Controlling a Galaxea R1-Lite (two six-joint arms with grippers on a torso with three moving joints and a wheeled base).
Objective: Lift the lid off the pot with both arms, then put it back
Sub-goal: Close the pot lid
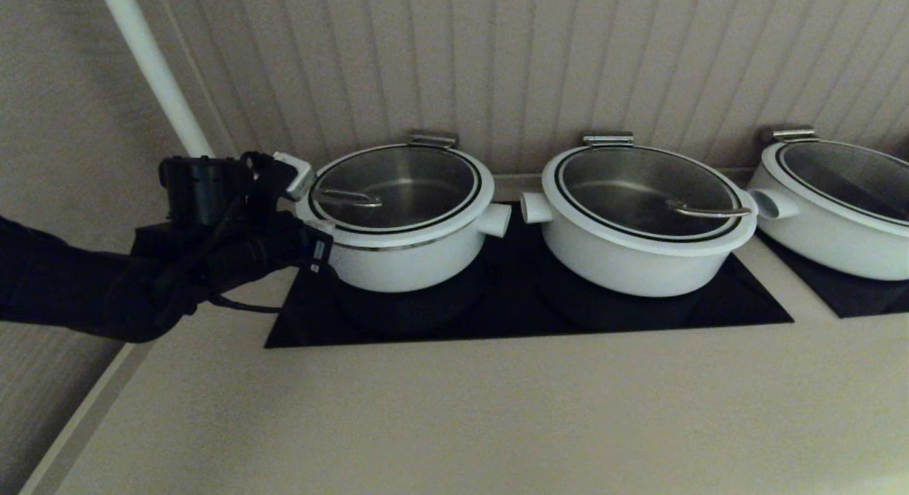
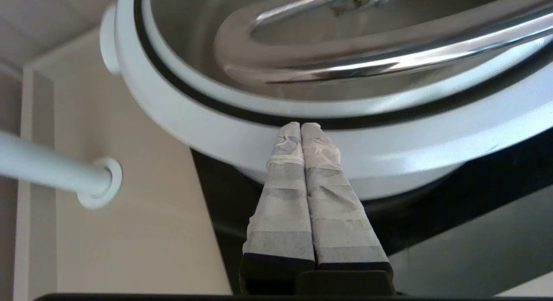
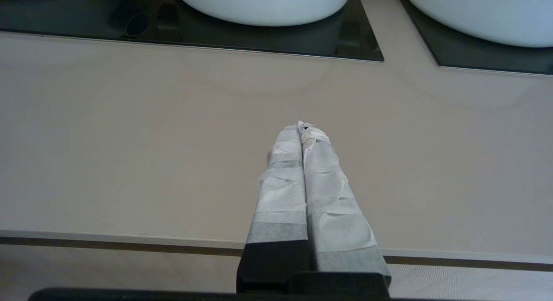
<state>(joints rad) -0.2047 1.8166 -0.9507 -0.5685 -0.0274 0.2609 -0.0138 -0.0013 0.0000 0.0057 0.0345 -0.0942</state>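
The left white pot [image 1: 405, 257] stands on a black cooktop [image 1: 497, 317] with its glass lid [image 1: 412, 179] on it; the lid has a metal loop handle [image 1: 348, 197]. My left gripper [image 1: 302, 177] is at the pot's left side, shut and empty. In the left wrist view its tips [image 2: 301, 126] rest against the white rim [image 2: 181, 111], just short of the lid's handle [image 2: 345, 55]. My right gripper [image 3: 301, 127] is out of the head view; it is shut and empty, hovering over the beige counter [image 3: 129, 141] near its front edge.
Two more lidded white pots stand to the right, one in the middle [image 1: 639, 253] and one at the far right [image 1: 831, 232]. A white pipe [image 1: 153, 69] rises from the counter behind my left arm. Open beige counter [image 1: 461, 410] lies in front of the cooktop.
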